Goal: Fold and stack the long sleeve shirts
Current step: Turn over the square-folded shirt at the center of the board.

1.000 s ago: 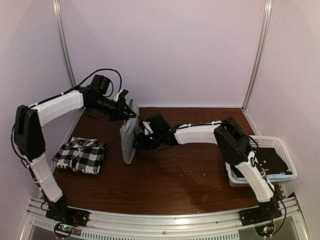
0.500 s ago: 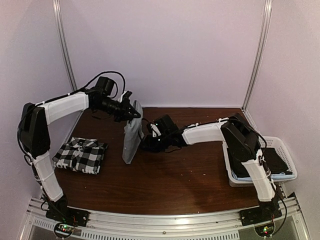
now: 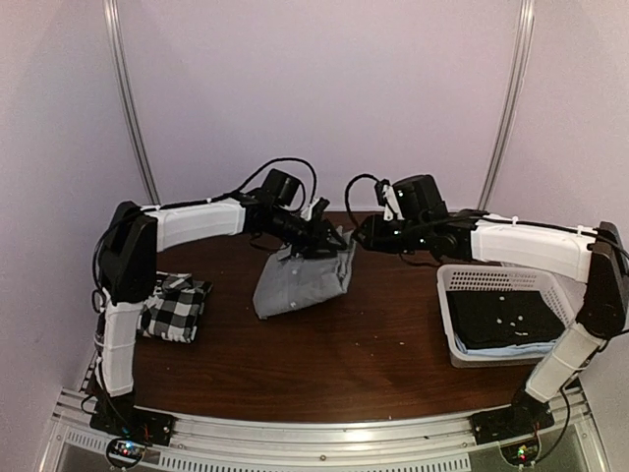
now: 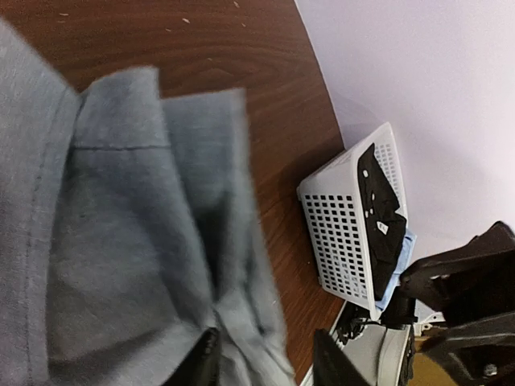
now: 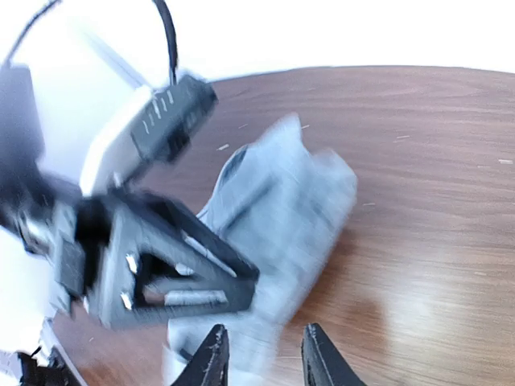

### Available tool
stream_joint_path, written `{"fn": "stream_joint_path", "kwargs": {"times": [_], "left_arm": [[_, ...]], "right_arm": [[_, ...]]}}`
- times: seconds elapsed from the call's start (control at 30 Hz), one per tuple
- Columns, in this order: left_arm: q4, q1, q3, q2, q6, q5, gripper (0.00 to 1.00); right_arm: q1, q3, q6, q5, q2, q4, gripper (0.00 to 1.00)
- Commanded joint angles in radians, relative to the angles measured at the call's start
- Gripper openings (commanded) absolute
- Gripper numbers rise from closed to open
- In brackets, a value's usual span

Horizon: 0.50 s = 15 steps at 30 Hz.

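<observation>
- Only the top external view gives the whole layout: the grey shirt is seen raised at the left gripper near the table's centre, and the checked shirt is seen folded at the left edge, well apart from it.
- The white basket at the right, loaded with dark clothing, is also caught by the left wrist view (the right wrist view does not cover it).
- Pale marks on the black housing in the right wrist view are too blurred to be read.
- The left gripper is shown narrowly parted in its wrist view, with grey cloth lying between the tips; a pinch cannot be confirmed.
- The right gripper is likewise shown narrowly parted, just right of the grey shirt's far right corner, with nothing seen clamped.
</observation>
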<state>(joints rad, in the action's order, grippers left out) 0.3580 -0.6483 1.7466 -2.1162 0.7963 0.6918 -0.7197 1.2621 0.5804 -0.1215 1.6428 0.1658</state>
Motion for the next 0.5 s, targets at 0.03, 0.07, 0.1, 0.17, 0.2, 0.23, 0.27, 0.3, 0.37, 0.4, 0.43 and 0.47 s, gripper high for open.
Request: {"fn": "stream_joint_path", "kwargs": {"times": [0.03,0.07,0.1,0.17,0.2,0.23,0.27,0.3,0.37,0.4,0.43,0.47], "left_arm": [[-0.102,-0.109,0.18,-0.148,0.062,-0.008,0.54],[-0.106,-0.109,0.188,-0.146,0.063,-0.014,0.56],[-0.102,-0.106,0.194,-0.141,0.055,-0.022,0.58],[-0.08,-0.094,0.198,-0.125,0.034,-0.042,0.61],[-0.07,-0.086,0.192,-0.114,0.026,-0.05,0.61],[-0.064,-0.076,0.176,-0.102,0.017,-0.056,0.61],[-0.061,-0.059,0.152,-0.083,0.01,-0.068,0.61],[-0.059,-0.046,0.122,-0.064,0.001,-0.082,0.61],[-0.036,-0.015,0.061,-0.02,-0.031,-0.123,0.61],[-0.019,0.002,0.025,0.001,-0.049,-0.147,0.61],[-0.01,0.022,-0.009,0.023,-0.064,-0.161,0.61],[-0.009,0.043,-0.055,0.052,-0.076,-0.166,0.61]], "right_arm": [[0.05,-0.129,-0.038,0.156,-0.083,0.106,0.34],[0.05,-0.135,-0.04,0.158,-0.088,0.112,0.35],[0.05,-0.14,-0.04,0.155,-0.086,0.114,0.35],[0.05,-0.143,-0.039,0.136,-0.069,0.108,0.37],[0.05,-0.142,-0.038,0.127,-0.057,0.106,0.37],[0.05,-0.141,-0.036,0.125,-0.044,0.101,0.37],[0.048,-0.14,-0.035,0.099,-0.031,0.095,0.37],[0.048,-0.136,-0.033,0.085,-0.017,0.092,0.37],[0.047,-0.126,-0.033,0.065,0.011,0.09,0.38],[0.045,-0.12,-0.035,0.052,0.027,0.09,0.38],[0.045,-0.114,-0.037,0.038,0.045,0.091,0.39],[0.043,-0.108,-0.037,0.026,0.064,0.093,0.39]]}}
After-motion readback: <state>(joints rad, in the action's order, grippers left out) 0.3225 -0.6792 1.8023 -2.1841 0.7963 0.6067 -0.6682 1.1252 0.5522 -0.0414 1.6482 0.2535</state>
